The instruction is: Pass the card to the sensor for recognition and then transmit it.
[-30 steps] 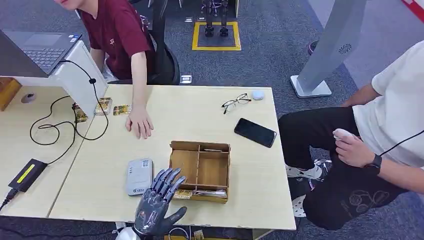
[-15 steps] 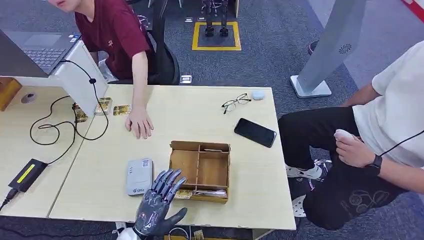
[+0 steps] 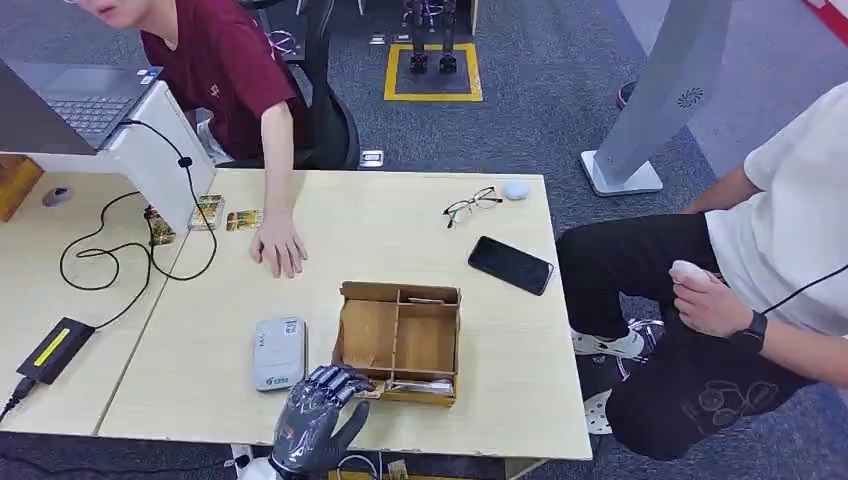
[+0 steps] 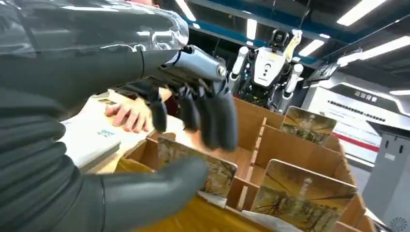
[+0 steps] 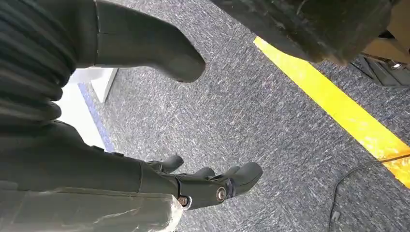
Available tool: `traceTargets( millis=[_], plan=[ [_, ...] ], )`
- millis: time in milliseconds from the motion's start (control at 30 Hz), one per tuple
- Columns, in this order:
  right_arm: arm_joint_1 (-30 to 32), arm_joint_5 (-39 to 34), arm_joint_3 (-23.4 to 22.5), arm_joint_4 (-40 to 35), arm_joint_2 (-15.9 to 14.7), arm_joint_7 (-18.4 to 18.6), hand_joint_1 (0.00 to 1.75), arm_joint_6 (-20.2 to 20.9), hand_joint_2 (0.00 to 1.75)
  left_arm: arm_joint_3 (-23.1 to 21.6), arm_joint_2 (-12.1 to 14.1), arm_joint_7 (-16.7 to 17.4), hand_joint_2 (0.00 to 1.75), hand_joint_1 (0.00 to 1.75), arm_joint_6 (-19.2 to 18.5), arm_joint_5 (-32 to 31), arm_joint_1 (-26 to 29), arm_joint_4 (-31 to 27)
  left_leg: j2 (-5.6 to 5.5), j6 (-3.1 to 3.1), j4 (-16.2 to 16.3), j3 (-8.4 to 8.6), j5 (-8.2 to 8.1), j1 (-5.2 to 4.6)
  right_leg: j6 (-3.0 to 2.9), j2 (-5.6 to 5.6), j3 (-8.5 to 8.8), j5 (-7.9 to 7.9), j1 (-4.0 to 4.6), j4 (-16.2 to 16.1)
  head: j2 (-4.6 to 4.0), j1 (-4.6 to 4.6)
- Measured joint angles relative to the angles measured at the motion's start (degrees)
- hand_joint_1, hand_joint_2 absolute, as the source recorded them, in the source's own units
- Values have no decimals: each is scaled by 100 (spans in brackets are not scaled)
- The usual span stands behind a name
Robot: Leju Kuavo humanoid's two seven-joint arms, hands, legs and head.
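Observation:
My left hand [image 3: 315, 425] is at the table's near edge, by the front left corner of the wooden box [image 3: 400, 292]. Its fingers curl over a picture card [image 3: 368, 388] standing in the box's front slot. In the left wrist view the thumb [image 4: 159, 181] lies against the near face of the card [image 4: 215, 176] and the fingers [image 4: 212, 121] hook behind its top edge. Two more cards [image 4: 302, 205] [image 4: 308, 124] stand in other slots. The grey card sensor [image 3: 279, 352] lies flat just left of the box. My right hand [image 5: 145, 179] hangs over the carpet, holding nothing.
A person's hand [image 3: 279, 245] rests on the table beyond the sensor, near loose cards [image 3: 225, 215]. A phone [image 3: 510, 264] and glasses [image 3: 471, 205] lie at the far right. Cables and a black adapter [image 3: 55, 348] are at the left. Another person [image 3: 760, 260] sits right of the table.
My left hand's fingers were stretched out flat over the box's corner; now they have curled down around the card. The person behind leaned slightly left.

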Motion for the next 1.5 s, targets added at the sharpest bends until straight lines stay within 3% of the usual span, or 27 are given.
traceTargets(
  millis=[633, 667, 700, 900, 1500],
  plan=[
    [-2, 7, 0, 0, 0, -24, 0, -15, 175, -173, 151, 118, 175, 169, 9, 173, -86, 4, 0, 0, 0, 1, 0, 0, 0, 0, 1, 0, 0, 0, 0, 0],
    [-2, 7, 0, 0, 0, -24, 0, -15, 175, -175, 155, 120, 175, 30, 9, 188, -86, 4, 0, 0, 0, 1, 0, 0, 0, 0, 1, 0, 0, 0, 0, 0],
    [-2, 7, 0, 0, 0, -24, 0, -13, 175, -177, 157, 120, 175, 0, 9, 194, -85, 4, 0, 0, 0, 1, 0, 0, 0, 0, 1, 0, 0, 0, 0, 0],
    [-1, 26, 0, 0, 0, -13, 0, -11, 175, -177, 175, -77, 175, 0, 11, 273, -52, 2, 0, 0, 0, 0, 0, 0, 0, 0, 1, 0, 0, 0, 0, 0],
    [-2, 28, 0, 0, 0, -13, 0, -15, 175, -177, 181, -72, 175, 0, 11, 291, -52, -2, 0, 0, 0, 0, 0, 0, 0, 0, 1, 0, 0, 0, 0, 0]
  ],
)
